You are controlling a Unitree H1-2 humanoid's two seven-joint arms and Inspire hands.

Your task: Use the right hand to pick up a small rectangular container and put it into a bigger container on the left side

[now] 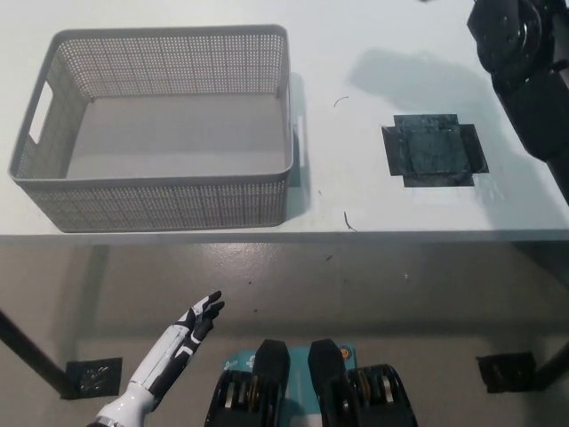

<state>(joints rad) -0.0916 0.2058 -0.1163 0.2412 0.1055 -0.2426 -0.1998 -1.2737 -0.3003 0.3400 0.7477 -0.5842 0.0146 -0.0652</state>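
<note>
The big grey mesh basket [160,209] stands on the white table's left half, and nothing lies inside it. My black right arm [524,62] reaches up past the picture's top right corner, so its hand is out of view. The small rectangular container is also out of view. A soft shadow [400,71] falls on the table right of the basket. My white left hand [197,322] rests low at the lower left, below the table's front edge, with its fingers apart and holding nothing.
A black tape cross [434,153] marks the table on the right. The table's front edge [356,235] runs across the middle of the picture, with grey floor below it. A black table foot [507,372] stands at the lower right.
</note>
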